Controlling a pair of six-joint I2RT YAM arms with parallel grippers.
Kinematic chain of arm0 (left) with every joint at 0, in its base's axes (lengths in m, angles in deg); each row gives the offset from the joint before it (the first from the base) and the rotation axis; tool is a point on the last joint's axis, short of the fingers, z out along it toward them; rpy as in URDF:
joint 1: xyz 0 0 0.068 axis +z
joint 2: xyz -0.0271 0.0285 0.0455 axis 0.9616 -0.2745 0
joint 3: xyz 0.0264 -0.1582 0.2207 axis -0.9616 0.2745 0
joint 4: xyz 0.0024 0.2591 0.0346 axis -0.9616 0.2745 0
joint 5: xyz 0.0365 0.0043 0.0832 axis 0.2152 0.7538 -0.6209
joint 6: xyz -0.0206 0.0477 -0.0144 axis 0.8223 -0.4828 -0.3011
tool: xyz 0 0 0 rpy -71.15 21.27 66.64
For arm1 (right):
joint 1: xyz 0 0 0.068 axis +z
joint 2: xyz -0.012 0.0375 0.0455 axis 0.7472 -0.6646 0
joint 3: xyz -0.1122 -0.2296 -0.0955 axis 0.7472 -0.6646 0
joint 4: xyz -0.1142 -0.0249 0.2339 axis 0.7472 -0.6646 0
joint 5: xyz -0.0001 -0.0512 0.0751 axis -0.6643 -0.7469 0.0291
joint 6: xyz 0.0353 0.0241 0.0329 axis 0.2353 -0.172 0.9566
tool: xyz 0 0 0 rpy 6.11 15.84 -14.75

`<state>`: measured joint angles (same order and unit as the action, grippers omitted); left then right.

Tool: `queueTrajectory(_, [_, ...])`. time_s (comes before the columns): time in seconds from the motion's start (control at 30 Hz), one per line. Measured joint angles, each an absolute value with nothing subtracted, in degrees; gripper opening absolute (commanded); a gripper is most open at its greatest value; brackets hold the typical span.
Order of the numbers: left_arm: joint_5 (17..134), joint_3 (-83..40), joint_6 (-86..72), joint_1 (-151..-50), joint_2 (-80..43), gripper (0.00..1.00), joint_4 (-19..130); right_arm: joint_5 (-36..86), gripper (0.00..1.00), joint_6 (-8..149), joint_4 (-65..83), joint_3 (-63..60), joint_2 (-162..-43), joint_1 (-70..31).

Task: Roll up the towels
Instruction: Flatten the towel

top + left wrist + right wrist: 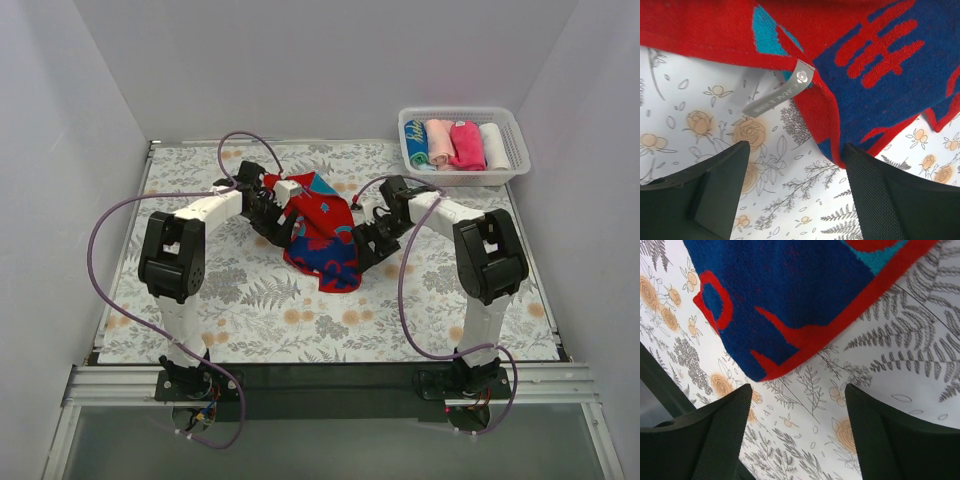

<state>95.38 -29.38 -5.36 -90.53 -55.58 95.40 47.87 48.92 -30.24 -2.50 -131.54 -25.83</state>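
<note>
Walls (320,60) of plain pale grey close in the scene on three sides. Below them the desk (330,372) carries a grey-and-orange floral cloth (240,295) over almost its whole top, with a dark strip left bare at the near edge. The left arm (175,255) and right arm (490,255) rise from that edge and bend inward, with purple cables (100,240) looping off each.

The red towel (320,235), marked in blue with some teal, lies rumpled at mid-desk between the two arms. A white slotted basket (515,150) sits at the far right corner, well apart from it. Side by side in the basket are a blue-patterned roll (416,143), a pale pink roll (440,142), a hot-pink roll (466,143) and a white roll (493,145). Only the overhead view shows the basket and the walls.

Only the wrist views make the jaws plain. The left pincer (795,150) is released, with bare cloth between its jaws and a towel corner just beyond the right-hand tip. The right pincer (797,390) is likewise released, and the towel's rounded blue end lies just ahead of it.

A small grey label (777,95), fixed by a stud at the towel's hem, shows in the left wrist view alone.
</note>
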Motion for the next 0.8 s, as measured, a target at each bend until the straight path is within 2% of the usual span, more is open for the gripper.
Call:
queueTrajectory(0.1, [96.27,-28.31,-4.55,-90.64,-55.58,0.68,95.2,47.67,0.48,49.1,-29.21,-2.48,-132.15,-24.19])
queueTrajectory(0.13, [96.8,-28.24,-4.31,-90.69,-55.58,0.68,95.14,47.54,0.36,49.34,-28.75,-2.52,-132.5,-23.6])
queueTrajectory(0.2, [97.93,-28.24,-4.05,-90.71,-55.55,0.68,94.79,47.45,0.26,49.64,-28.38,-2.56,-133.26,-22.83])
queueTrajectory(0.23, [98.65,-28.22,-3.87,-90.71,-55.47,0.69,94.52,47.69,0.16,49.77,-28.29,-2.56,-133.92,-22.29])
queueTrajectory(0.33, [100.8,-27.32,-3.17,-90.75,-54.9,0.7,93.67,48.28,0.01,49.91,-27.94,-2.59,-134.86,-21.41])
queueTrajectory(0.5, [99.88,-26.67,-1.62,-91.04,-54.59,0.62,93.13,50.14,0.01,49.56,-27.03,-4.62,-134.25,-20.43])
queueTrajectory(0.53, [99.35,-26.67,-1.38,-91.08,-54.59,0.53,93.08,50.73,0.01,49.07,-26.72,-5.73,-133.64,-19.9])
queueTrajectory(0.6, [98.0,-26.69,-0.77,-91.08,-54.68,0.43,93.02,51.69,0.01,47.39,-26.52,-8.68,-131.62,-18.15])
queueTrajectory(0.63, [97.32,-26.82,-0.53,-91.08,-54.92,0.3,93.06,51.96,0.01,46.32,-26.52,-10.41,-130.33,-16.6])
queueTrajectory(0.73, [95.18,-28.42,0.08,-90.99,-56.6,0.16,93.06,52.15,0.01,43.0,-27.16,-14.65,-126.42,-9.85])
queueTrajectory(0.77, [94.76,-29.33,0.21,-90.77,-57.5,0.08,93.06,52.52,0.01,42.21,-27.55,-15.48,-125.22,-7.6])
queueTrajectory(0.8, [94.5,-30.56,0.39,-90.45,-58.48,0.06,93.13,53.31,0.01,41.49,-27.83,-16.09,-123.91,-5.28])
